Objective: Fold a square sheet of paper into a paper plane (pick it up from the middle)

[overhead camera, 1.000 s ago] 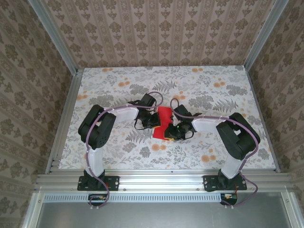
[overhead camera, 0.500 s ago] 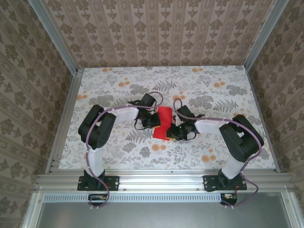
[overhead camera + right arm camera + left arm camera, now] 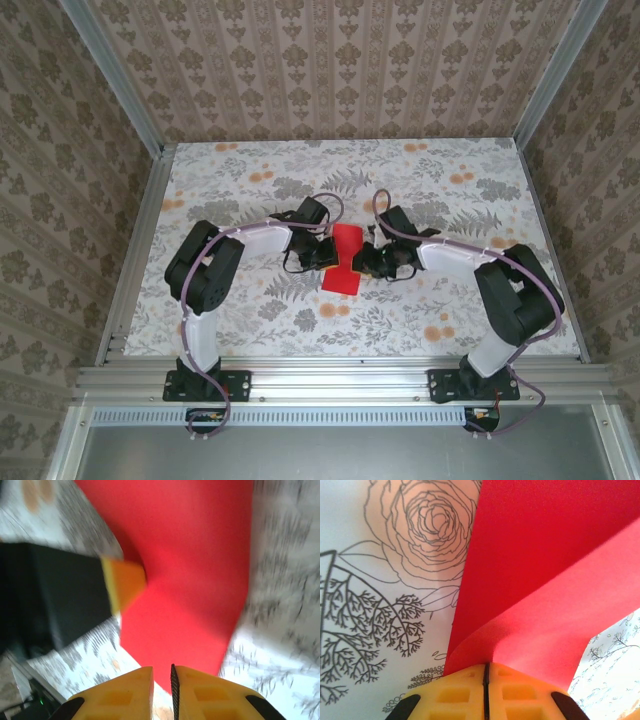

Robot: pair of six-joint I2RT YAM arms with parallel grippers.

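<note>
The square sheet of paper (image 3: pixel 345 262) is bright red and lies near the table's middle, between both grippers, with one part bent up off the cloth. My left gripper (image 3: pixel 327 252) is at its left edge. In the left wrist view the left gripper (image 3: pixel 486 665) is shut on a raised fold of the sheet (image 3: pixel 545 555). My right gripper (image 3: pixel 366 263) sits at the sheet's right side. In the right wrist view the right gripper (image 3: pixel 162 669) has a narrow gap with nothing in it, just short of the sheet's near corner (image 3: pixel 195 570). The left gripper's yellow finger (image 3: pixel 125 582) shows there pinching the far edge.
The table (image 3: pixel 450 190) wears a floral cloth. Aluminium rails run along its left side (image 3: pixel 140 250) and near edge (image 3: pixel 330 380). Patterned walls close in the back and both sides. Both arm bases stand at the near edge.
My right gripper has moved from the sheet's near lower end to farther back along its right side, and the right elbow swung right. The left gripper has held still on the paper.
</note>
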